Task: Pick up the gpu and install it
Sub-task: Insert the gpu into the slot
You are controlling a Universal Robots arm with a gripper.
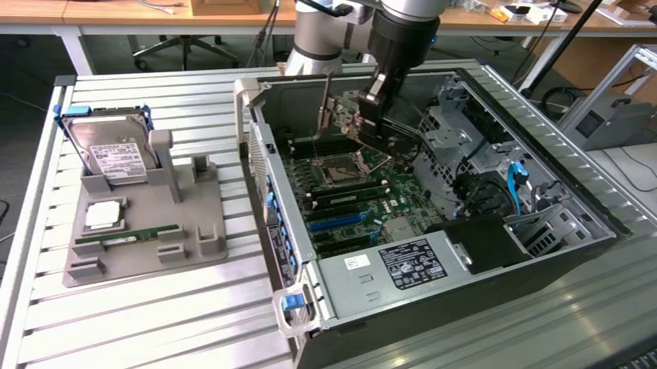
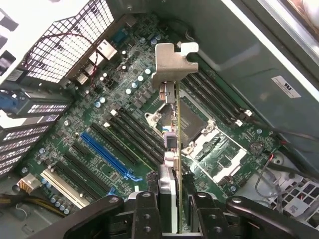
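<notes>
The gpu (image 1: pixel 347 121) hangs inside the open computer case (image 1: pixel 534 254), above the back part of the motherboard (image 1: pixel 355 192). It is a thin dark card with a silvery metal bracket (image 2: pixel 173 62), seen edge-on in the wrist view (image 2: pixel 177 129). My gripper (image 1: pixel 374 129) is shut on the card's edge, one finger on each side (image 2: pixel 175 204). The card hovers above the board, over the CPU socket (image 2: pixel 202 134) area. A blue slot (image 2: pixel 107 154) lies to one side of it. The card is not touching the board.
A grey fixture (image 1: pixel 195 231) on the slatted table at the exterior view's left holds a silver hard drive (image 1: pixel 113 154) and a green memory stick (image 1: pixel 128 237). Case walls, a drive cage (image 1: pixel 462 123) and cables (image 1: pixel 518 184) hem the board in.
</notes>
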